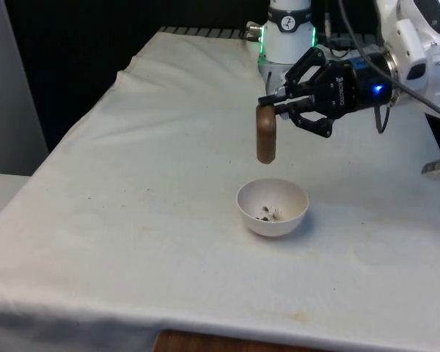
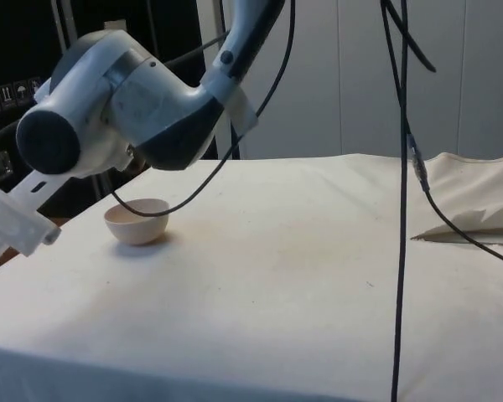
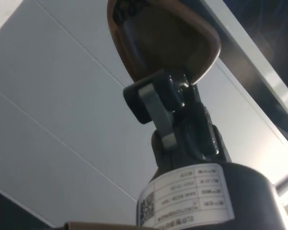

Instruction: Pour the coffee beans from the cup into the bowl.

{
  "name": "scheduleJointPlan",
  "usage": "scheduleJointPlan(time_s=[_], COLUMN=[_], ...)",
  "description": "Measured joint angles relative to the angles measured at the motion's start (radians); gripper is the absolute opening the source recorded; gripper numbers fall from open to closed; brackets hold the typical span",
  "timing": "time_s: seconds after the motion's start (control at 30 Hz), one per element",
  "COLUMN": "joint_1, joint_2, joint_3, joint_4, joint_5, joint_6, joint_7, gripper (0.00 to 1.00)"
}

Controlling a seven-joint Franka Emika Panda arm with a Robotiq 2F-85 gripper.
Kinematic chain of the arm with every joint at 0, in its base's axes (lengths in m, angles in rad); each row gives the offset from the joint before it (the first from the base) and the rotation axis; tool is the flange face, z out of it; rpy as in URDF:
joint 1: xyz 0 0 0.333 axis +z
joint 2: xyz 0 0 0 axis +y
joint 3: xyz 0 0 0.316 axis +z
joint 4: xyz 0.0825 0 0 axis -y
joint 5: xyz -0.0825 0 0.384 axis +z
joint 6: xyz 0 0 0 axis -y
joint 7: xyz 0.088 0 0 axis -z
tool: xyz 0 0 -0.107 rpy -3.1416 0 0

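End effector [image 1: 273,103]: You see it held high over the counter, turned sideways, with its fingers clamped on the upper end of the cup. In the wrist view, one finger [image 3: 156,103] presses against the cup's rim.

Cup [image 1: 265,135]: Brown. It hangs from the end effector, upended, with its length running straight down toward the bowl. In the wrist view you look at the cup [image 3: 182,38] from close by, where its brown wall curves around the finger.

Cup relative to end effector: The cup sits at the fingertips and extends below them, on the front view's left of the end effector body.

Bowl [image 1: 272,207]: White, resting upright on the counter, directly beneath the cup's lower end, with a clear gap between the two. In the side view the bowl [image 2: 137,221] stands in plain view below the arm.

Coffee beans [image 1: 268,213]: A few dark beans lie at the bottom of the bowl.

Counter [image 1: 132,183]: Covered by a white cloth. The bowl stands near the middle of it.
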Motion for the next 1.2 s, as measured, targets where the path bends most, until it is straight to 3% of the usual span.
scheduleJointPlan(time_s=[0.83,1.2], joint_1=[0.000,0.001], joint_2=[0.081,0.095], joint_3=[0.082,0.111], joint_4=[0.017,0.018], joint_5=[-0.182,-0.227], joint_6=[-0.207,-0.260], joint_7=[0.035,0.037], gripper=[0.01,0.01])
